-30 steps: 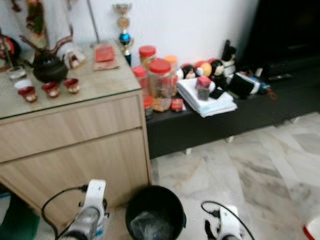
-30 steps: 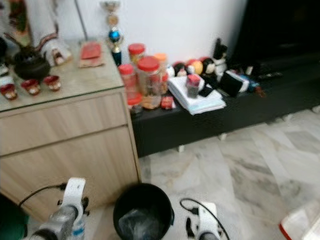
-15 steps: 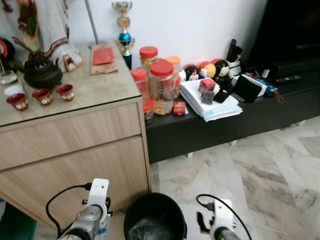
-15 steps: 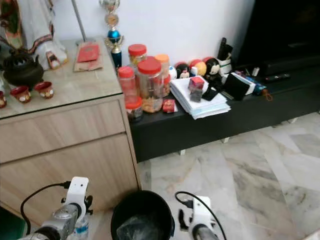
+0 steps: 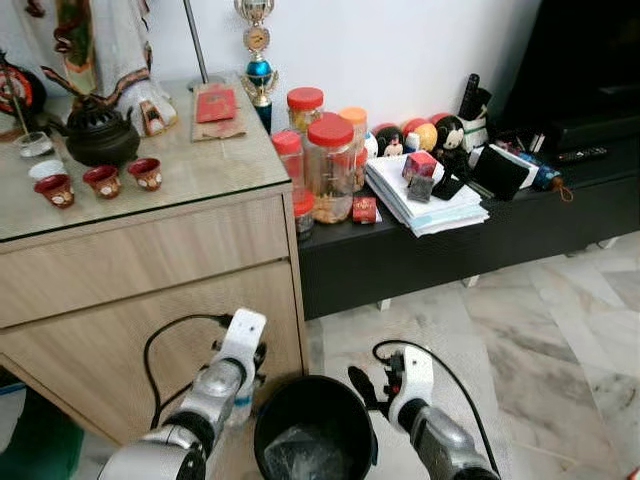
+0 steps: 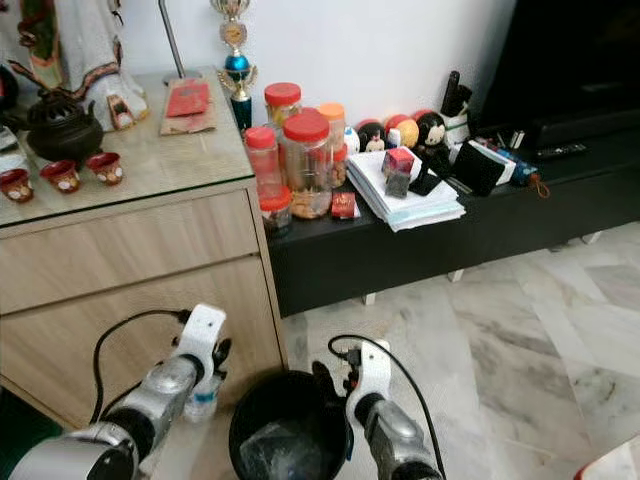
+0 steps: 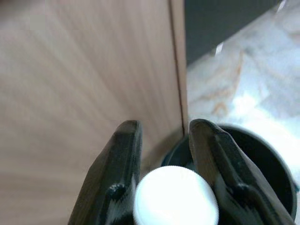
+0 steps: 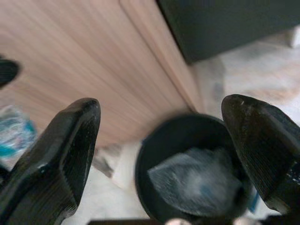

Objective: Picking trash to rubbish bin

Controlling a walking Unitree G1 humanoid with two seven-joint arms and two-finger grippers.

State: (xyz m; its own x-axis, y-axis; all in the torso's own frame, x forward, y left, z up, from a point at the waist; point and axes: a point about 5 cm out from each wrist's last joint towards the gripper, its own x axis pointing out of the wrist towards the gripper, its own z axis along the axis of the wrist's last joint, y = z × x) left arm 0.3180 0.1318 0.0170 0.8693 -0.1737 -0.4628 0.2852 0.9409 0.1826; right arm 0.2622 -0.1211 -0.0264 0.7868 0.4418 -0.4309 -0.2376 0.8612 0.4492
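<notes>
One plastic bottle with a white cap is clamped in the left pincer, just beside the black rubbish bin on the floor. Crumpled trash is seen inside the bin, over which the right pincer is held with fingers spread wide.

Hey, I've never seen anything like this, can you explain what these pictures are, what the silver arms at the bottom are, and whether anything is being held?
These come from a walking humanoid robot tidying trash. The two wide pictures are its head cameras, looking down and forward. The other two are cameras on its wrists, each looking along two black fingers.

The left gripper is shut on a plastic bottle with a white cap, held beside a wooden cabinet. The right gripper is open and holds nothing. Between the arms a black rubbish bin stands on the marble floor, with something crumpled already inside.

On the cabinet top are a dark teapot and small red cups. The low black shelf beside it carries red-lidded jars and a stack of papers.
</notes>
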